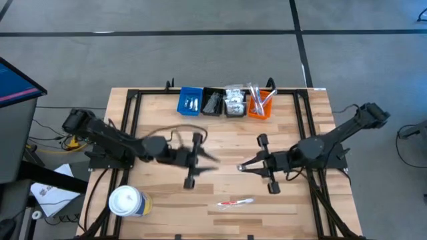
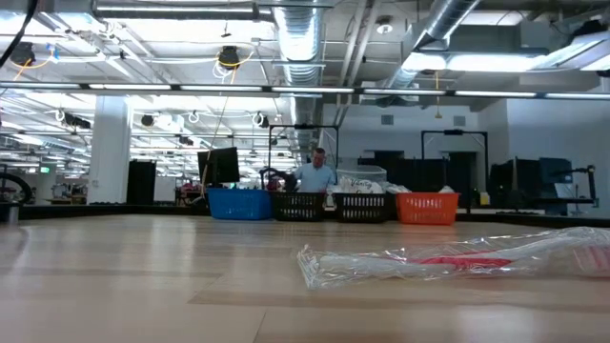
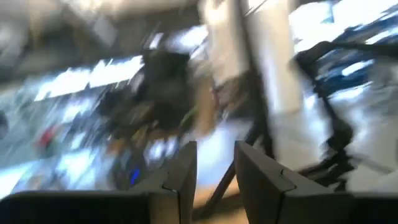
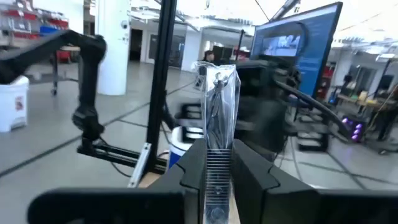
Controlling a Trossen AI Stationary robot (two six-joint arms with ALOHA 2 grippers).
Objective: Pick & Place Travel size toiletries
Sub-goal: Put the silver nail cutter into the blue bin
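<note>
My right gripper [image 1: 243,167] hovers above the table's middle, shut on a clear sachet [image 4: 217,102] with a black comb inside. My left gripper [image 1: 203,157] hangs blurred left of it, fingers narrowly open [image 3: 215,177] around nothing. A clear-wrapped red and white toothbrush [image 1: 235,202] lies flat on the table toward the near edge, large in the low view [image 2: 457,259]. More toiletries fill the bins at the far edge. My right gripper pinches the sachet's lower end [image 4: 217,163], over the comb's teeth, between its two fingers. The fingers run about level, pointing toward the table's left. The rest of the sachet sticks out past the fingertips, clear of the table.
Four small bins stand in a row at the far edge: blue [image 1: 190,101], black [image 1: 213,103], a black one with white sachets [image 1: 235,102], orange [image 1: 260,105]. A white tub [image 1: 127,201] sits near the left near corner. A person [image 2: 315,175] stands beyond the table.
</note>
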